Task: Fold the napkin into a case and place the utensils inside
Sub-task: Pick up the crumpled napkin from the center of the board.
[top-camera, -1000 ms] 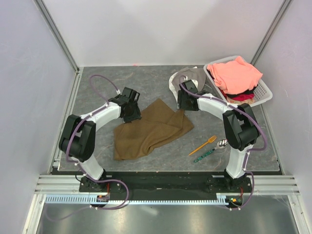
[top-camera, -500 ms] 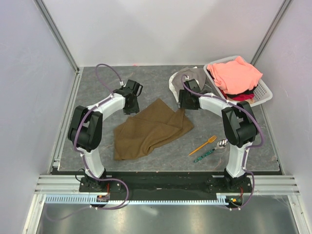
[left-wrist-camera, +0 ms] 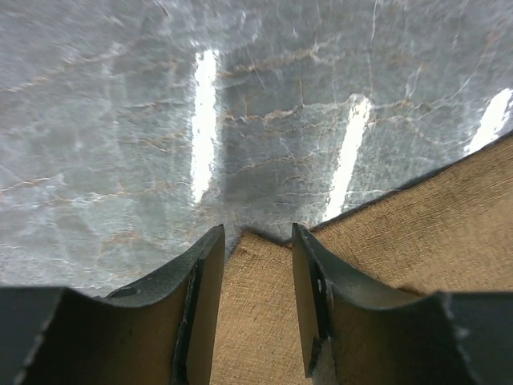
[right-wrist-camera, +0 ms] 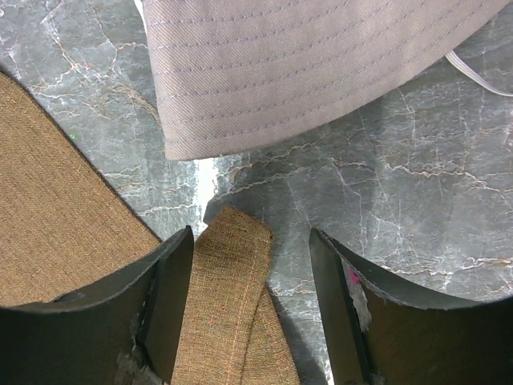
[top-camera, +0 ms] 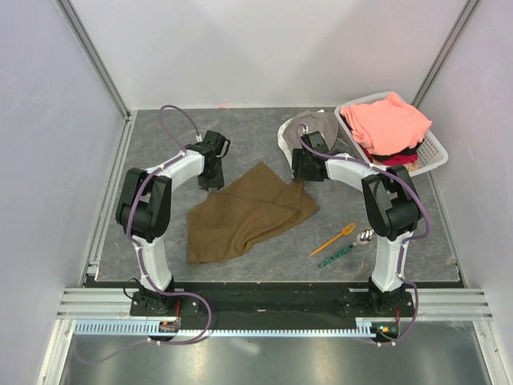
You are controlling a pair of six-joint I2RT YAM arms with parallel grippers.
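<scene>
Top external: grey marbled table (top-camera: 160,144), white walls, aluminium corner posts. Count: one brown napkin (top-camera: 248,212), unfolded and rumpled flat, spanning between both grippers and running back toward the bases; two utensils, an orange fork (top-camera: 334,239) and a green patterned utensil (top-camera: 337,257), side by side well behind the right gripper (top-camera: 298,170), near its arm base. One grey hat (right-wrist-camera: 304,64) just ahead of the right gripper, one white basket (top-camera: 437,148) of pink clothes (top-camera: 389,120) off to its right. Left gripper (left-wrist-camera: 256,241): jaws partly apart, straddling a napkin corner, not pinched. Right gripper: jaws wide, another napkin corner between the fingers, lying against the left one.
</scene>
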